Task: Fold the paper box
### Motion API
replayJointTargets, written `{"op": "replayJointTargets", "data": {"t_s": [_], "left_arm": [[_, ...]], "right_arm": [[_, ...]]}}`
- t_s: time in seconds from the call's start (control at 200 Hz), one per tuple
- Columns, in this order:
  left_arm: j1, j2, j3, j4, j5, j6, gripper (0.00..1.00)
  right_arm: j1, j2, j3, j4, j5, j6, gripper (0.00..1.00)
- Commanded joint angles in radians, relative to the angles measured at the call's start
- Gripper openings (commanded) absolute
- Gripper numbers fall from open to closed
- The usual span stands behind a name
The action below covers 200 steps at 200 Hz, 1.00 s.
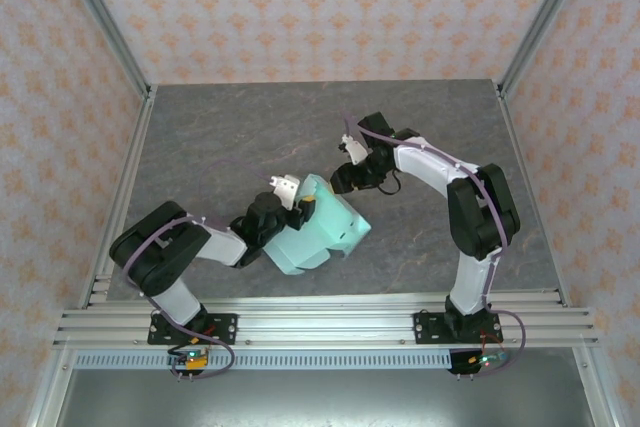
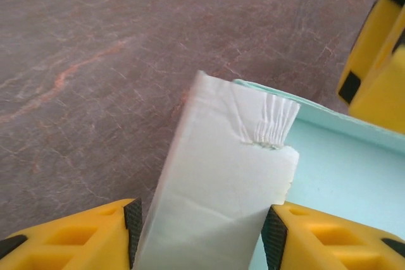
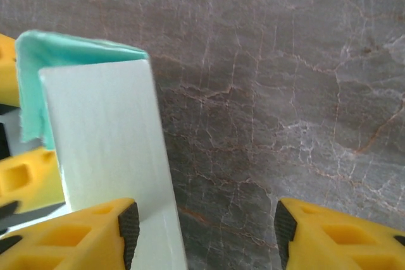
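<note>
Mint paper box (image 1: 325,232) on counter (image 1: 220,137), partly folded; left gripper (image 2: 199,235) at box's left edge, jaws wide apart, upright flap (image 2: 215,175) standing between them; right gripper (image 3: 202,229) at box's far edge, jaws wide apart, box card beside one finger, unclamped.

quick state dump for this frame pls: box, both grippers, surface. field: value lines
box: pale mint-green thin card paper box, partly folded, lying mid-table
left gripper: open, over the box, with a pale creased flap between its fingers
right gripper: open, at the box's far corner, with an upright flap beside one finger
surface: grey veined stone-look table
fold status: not finished
</note>
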Motion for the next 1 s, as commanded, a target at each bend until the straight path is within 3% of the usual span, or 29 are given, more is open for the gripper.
{"op": "replayJointTargets", "data": {"t_s": [0.0,0.36,0.646,0.776,0.846,0.996], "left_arm": [[0.024,-0.065,0.005,-0.03,-0.021,0.02,0.56],[0.078,-0.068,0.033,-0.078,0.061,0.001,0.53],[0.19,-0.373,0.059,-0.304,0.088,-0.12,0.57],[0.271,-0.428,0.039,-0.383,0.07,-0.213,0.6],[0.302,-0.409,0.046,-0.46,0.016,-0.266,0.61],[0.344,-0.312,0.097,-0.572,0.054,-0.347,0.62]], "right_arm": [[0.012,-0.026,-0.022,-0.008,0.006,-0.004,0.6],[0.011,-0.036,0.017,0.023,-0.015,0.043,0.67],[0.012,-0.067,0.061,0.006,0.017,0.057,0.67],[0.022,-0.078,0.049,0.005,0.024,0.028,0.68],[0.049,-0.077,0.053,-0.012,0.061,0.002,0.68],[0.135,-0.053,0.066,-0.048,0.215,-0.04,0.68]]}}
